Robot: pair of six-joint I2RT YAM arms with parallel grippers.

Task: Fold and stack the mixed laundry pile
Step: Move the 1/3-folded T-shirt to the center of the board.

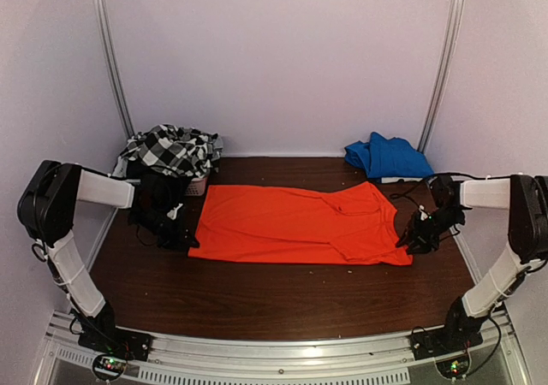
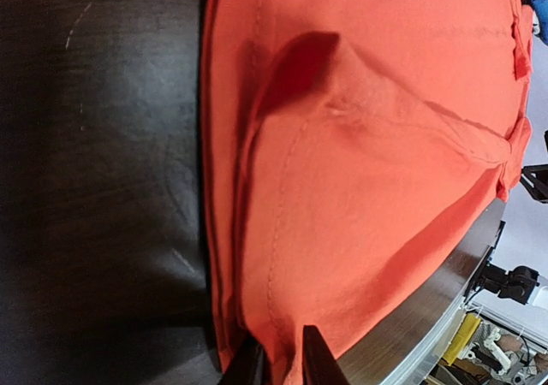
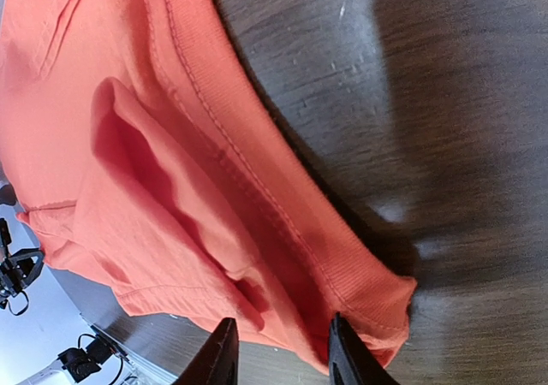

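Note:
An orange-red shirt [image 1: 295,224] from the laundry pile lies spread flat across the middle of the table. My left gripper [image 1: 178,231] is at its near left corner. In the left wrist view the left gripper [image 2: 281,338] has its fingers close together, with a fold of the shirt [image 2: 360,171] pinched between them. My right gripper [image 1: 409,238] is at the shirt's near right corner. In the right wrist view the right gripper [image 3: 281,321] has its fingers well apart, straddling the ribbed hem [image 3: 257,188] without squeezing it. A black-and-white checked garment [image 1: 171,150] is heaped at the back left.
The checked garment rests on a small white slatted basket [image 1: 199,185] by the left wall. A blue garment [image 1: 387,156] lies bunched at the back right corner. Metal frame posts and white walls close in the back and both sides. Bare dark wood shows along the table's near strip [image 1: 282,299].

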